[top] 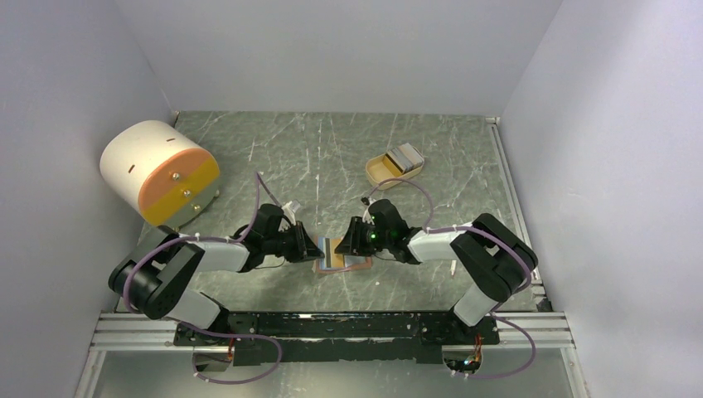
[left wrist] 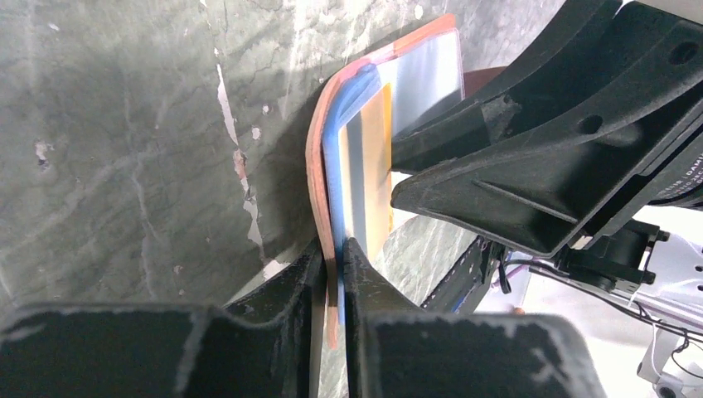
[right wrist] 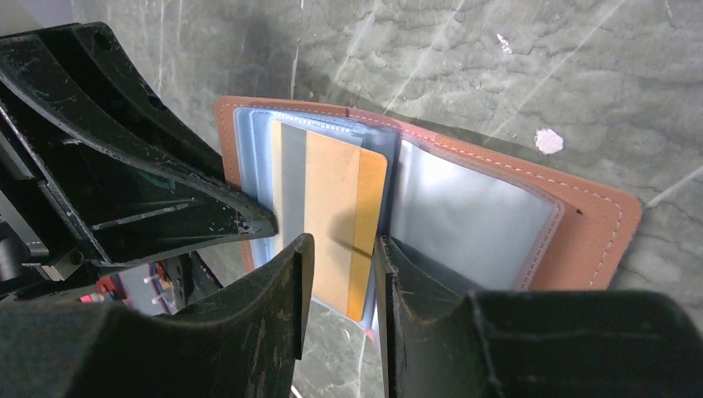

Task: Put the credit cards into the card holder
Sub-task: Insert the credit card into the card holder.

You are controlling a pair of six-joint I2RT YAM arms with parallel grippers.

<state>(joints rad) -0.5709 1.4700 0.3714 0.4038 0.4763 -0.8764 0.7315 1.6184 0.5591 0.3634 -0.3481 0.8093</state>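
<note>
The card holder (top: 341, 260) lies spread open on the green marbled table (top: 332, 149), directly between the two claws, salmon cover down and inner sleeves up.

Well off to the left of the left claw (left wrist: 333, 249), and farther from the arm bases, stands a white-and-orange drum (top: 157, 170). The left claw itself is clamped on the card holder: its two fingers pinch the outer edge of the left-hand leaf, salmon cover and blue sleeve together, and that leaf curves up off the table from the grip.

Just past the left claw's tips, a gold-and-grey credit card (right wrist: 332, 199) lies flat against the blue sleeves of that same leaf (whether it sits fully in a slot cannot be told). The right-hand leaf shows a clear, greyish sleeve over the salmon cover.

The right claw (right wrist: 344, 245) hangs right over the credit card with its jaws apart; a finger stands at either side of the card's gold stripe and neither pinches it. Its tips are close to the left claw's.

Beyond the right claw, well apart from it, sits a beige oval tray (top: 377, 172) with more cards (top: 406, 155) in it.
</note>
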